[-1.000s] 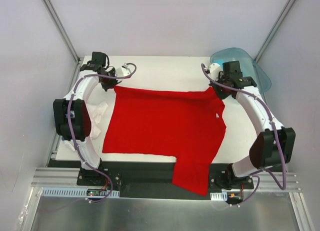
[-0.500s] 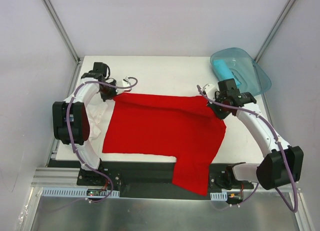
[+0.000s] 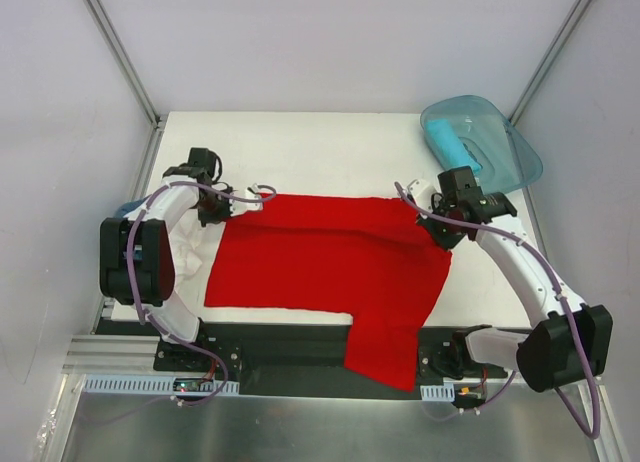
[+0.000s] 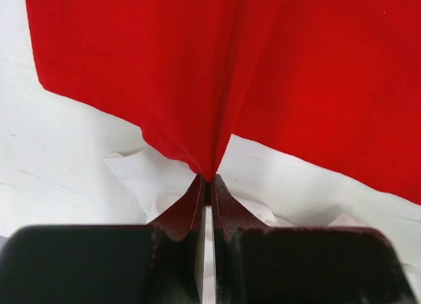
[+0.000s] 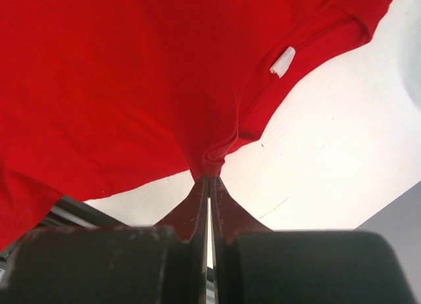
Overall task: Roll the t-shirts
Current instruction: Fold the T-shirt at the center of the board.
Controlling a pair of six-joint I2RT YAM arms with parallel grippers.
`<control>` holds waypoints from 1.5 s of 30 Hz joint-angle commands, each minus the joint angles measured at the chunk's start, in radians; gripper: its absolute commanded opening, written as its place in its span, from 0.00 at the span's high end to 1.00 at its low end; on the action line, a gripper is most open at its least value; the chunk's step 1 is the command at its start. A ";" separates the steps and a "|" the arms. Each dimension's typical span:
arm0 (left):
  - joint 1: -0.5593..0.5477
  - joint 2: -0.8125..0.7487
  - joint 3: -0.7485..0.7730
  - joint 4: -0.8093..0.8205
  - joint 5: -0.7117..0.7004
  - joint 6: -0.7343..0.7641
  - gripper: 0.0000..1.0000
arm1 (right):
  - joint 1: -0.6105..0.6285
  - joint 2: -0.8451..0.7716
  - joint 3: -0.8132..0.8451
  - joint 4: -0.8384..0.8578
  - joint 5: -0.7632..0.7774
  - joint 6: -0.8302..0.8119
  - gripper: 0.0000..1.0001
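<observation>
Folding (pre-roll, seemingly), left pincer (image 4: 206, 180) and right pincer (image 5: 209, 179) clamp the far edge of the bright red cloth t-shirt (image 3: 330, 257); next, pull evenly nearward.

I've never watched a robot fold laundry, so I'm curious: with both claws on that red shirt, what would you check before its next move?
1. Grip of the left gripper on the red t-shirt: ok, shut on its edge.
2. Grip of the right gripper: ok, shut on the same shirt.
3. Only red cloth in the left grip: ok, the white t-shirt lies below it.
4. Whole shirt on the table: not ok, one part hangs over the near edge.
5. The teal tub apart from the shirt: ok.
6. Lifted edge level between the grippers: cannot tell.
</observation>
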 commanded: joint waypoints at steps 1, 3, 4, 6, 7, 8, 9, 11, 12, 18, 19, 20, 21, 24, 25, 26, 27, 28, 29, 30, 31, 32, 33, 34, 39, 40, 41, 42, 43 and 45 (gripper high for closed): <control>-0.023 -0.049 -0.042 -0.029 -0.045 0.067 1.00 | 0.006 -0.031 -0.036 -0.057 -0.025 -0.042 0.99; -0.027 -0.049 -0.058 -0.031 -0.048 0.059 1.00 | 0.004 -0.020 -0.041 -0.066 -0.041 -0.045 0.99; -0.032 -0.049 -0.061 -0.029 -0.051 0.050 1.00 | 0.006 -0.019 -0.041 -0.081 -0.057 -0.044 0.99; -0.032 -0.052 -0.069 -0.029 -0.062 0.039 1.00 | 0.006 -0.017 -0.041 -0.107 -0.082 -0.050 0.99; -0.032 -0.054 -0.073 -0.031 -0.068 0.025 1.00 | 0.006 -0.020 -0.047 -0.132 -0.096 -0.054 0.99; -0.032 -0.060 -0.076 -0.032 -0.074 0.018 1.00 | 0.006 -0.026 -0.051 -0.146 -0.099 -0.059 0.99; -0.032 -0.078 -0.093 -0.035 -0.077 0.013 0.99 | 0.007 -0.035 -0.053 -0.158 -0.099 -0.079 0.99; -0.030 -0.104 -0.110 -0.046 -0.085 0.011 0.83 | 0.000 -0.046 -0.038 -0.207 -0.116 -0.109 0.95; -0.030 -0.125 -0.119 -0.049 -0.086 0.005 0.80 | -0.005 -0.043 -0.021 -0.221 -0.123 -0.128 0.84; -0.015 -0.071 0.004 -0.057 -0.056 -0.143 0.70 | -0.147 0.177 0.201 -0.203 -0.197 -0.136 0.59; -0.015 -0.046 0.043 -0.060 -0.041 -0.186 0.70 | -0.160 0.220 0.247 -0.198 -0.215 -0.120 0.59; -0.016 -0.017 0.084 -0.058 -0.016 -0.237 0.71 | -0.178 0.312 0.287 -0.190 -0.220 -0.084 0.60; -0.020 0.041 0.171 -0.062 -0.004 -0.348 0.72 | -0.184 0.354 0.371 -0.183 -0.226 -0.061 0.61; -0.024 0.167 0.337 -0.072 0.013 -0.551 0.80 | -0.195 0.501 0.505 -0.145 -0.214 0.001 0.63; -0.026 0.195 0.371 -0.075 0.018 -0.590 0.83 | -0.197 0.539 0.531 -0.119 -0.190 0.008 0.63; -0.026 0.221 0.401 -0.080 0.024 -0.619 0.88 | -0.197 0.572 0.565 -0.112 -0.182 0.013 0.66; -0.029 0.262 0.446 -0.083 0.029 -0.672 0.92 | -0.195 0.639 0.620 -0.109 -0.164 0.019 0.67; -0.030 0.284 0.464 -0.086 0.033 -0.693 0.99 | -0.197 0.668 0.652 -0.106 -0.156 0.024 0.70; -0.032 0.316 0.491 -0.089 0.036 -0.711 1.00 | -0.197 0.694 0.676 -0.109 -0.150 0.027 0.72; -0.033 0.330 0.500 -0.089 0.039 -0.739 1.00 | -0.197 0.721 0.692 -0.109 -0.147 0.027 0.73; -0.036 0.344 0.510 -0.092 0.047 -0.751 1.00 | -0.195 0.760 0.725 -0.111 -0.140 0.027 0.73; -0.038 0.368 0.522 -0.091 0.047 -0.763 1.00 | -0.197 0.779 0.732 -0.109 -0.140 0.027 0.73; -0.043 0.379 0.527 -0.094 0.046 -0.779 1.00 | -0.195 0.794 0.745 -0.112 -0.139 0.030 0.73; -0.043 0.388 0.531 -0.091 0.039 -0.788 1.00 | -0.195 0.825 0.760 -0.111 -0.124 0.041 0.73; -0.049 0.448 0.553 -0.095 0.033 -0.852 1.00 | -0.195 0.903 0.805 -0.115 -0.033 0.093 0.74; -0.049 0.453 0.553 -0.094 0.033 -0.858 1.00 | -0.195 0.911 0.806 -0.114 -0.030 0.100 0.75; -0.049 0.462 0.553 -0.097 0.033 -0.865 1.00 | -0.193 0.923 0.805 -0.109 -0.024 0.104 0.75; -0.049 0.463 0.553 -0.097 0.030 -0.872 1.00 | -0.190 0.928 0.806 -0.108 -0.015 0.107 0.75; -0.049 0.468 0.553 -0.095 0.027 -0.875 1.00 | -0.187 0.934 0.806 -0.100 -0.005 0.107 0.76; -0.049 0.477 0.554 -0.095 0.019 -0.884 1.00 | -0.177 0.949 0.803 -0.083 0.030 0.108 0.77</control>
